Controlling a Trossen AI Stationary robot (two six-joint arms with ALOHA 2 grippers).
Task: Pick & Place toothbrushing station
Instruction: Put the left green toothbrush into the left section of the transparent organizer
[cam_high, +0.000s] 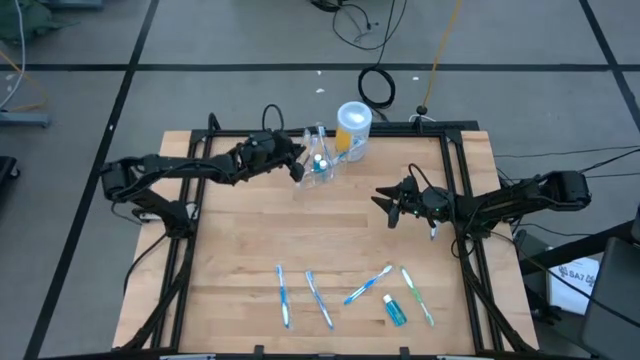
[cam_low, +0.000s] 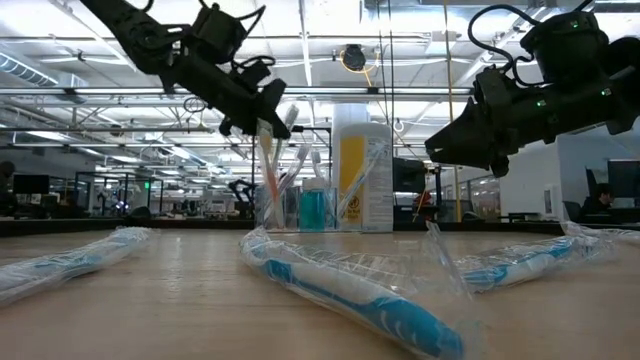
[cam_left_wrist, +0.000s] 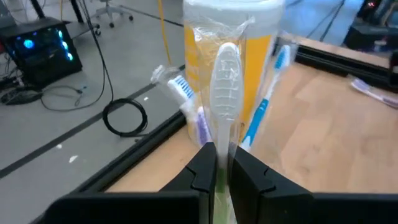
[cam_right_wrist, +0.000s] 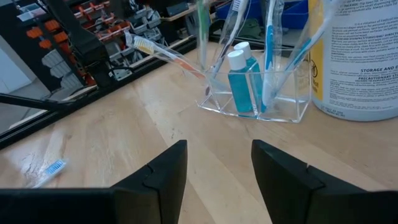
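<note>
The toothbrushing station (cam_right_wrist: 283, 106) is a clear plastic holder standing on the table at the far middle (cam_high: 320, 168). It holds wrapped toothbrushes and two small blue bottles (cam_right_wrist: 242, 81). My left gripper (cam_high: 298, 166) hangs just left of it and above it, shut on a wrapped toothbrush (cam_left_wrist: 226, 74) with a white head and green handle. My right gripper (cam_right_wrist: 217, 165) waits open to the holder's right and nearer (cam_high: 390, 207), holding nothing. More wrapped toothbrushes (cam_high: 319, 298) lie near the table's front edge. My left gripper pinches the wrapped toothbrush by its green handle (cam_left_wrist: 221, 180), a little below the head, between its two fingers (cam_left_wrist: 202, 168). The fingers come from the table's left, slanting slightly down, and lie across the brush. It stands roughly upright, head up, its lower end going down into the holder (cam_low: 270, 190).
A tall yellow container with a white lid (cam_high: 352, 128) stands right behind the holder. Several wrapped toothbrushes and a small blue tube (cam_high: 394, 308) lie at the near edge. Bare wood lies between them and the grippers. A black frame rail (cam_high: 455, 180) runs along the table's right side.
</note>
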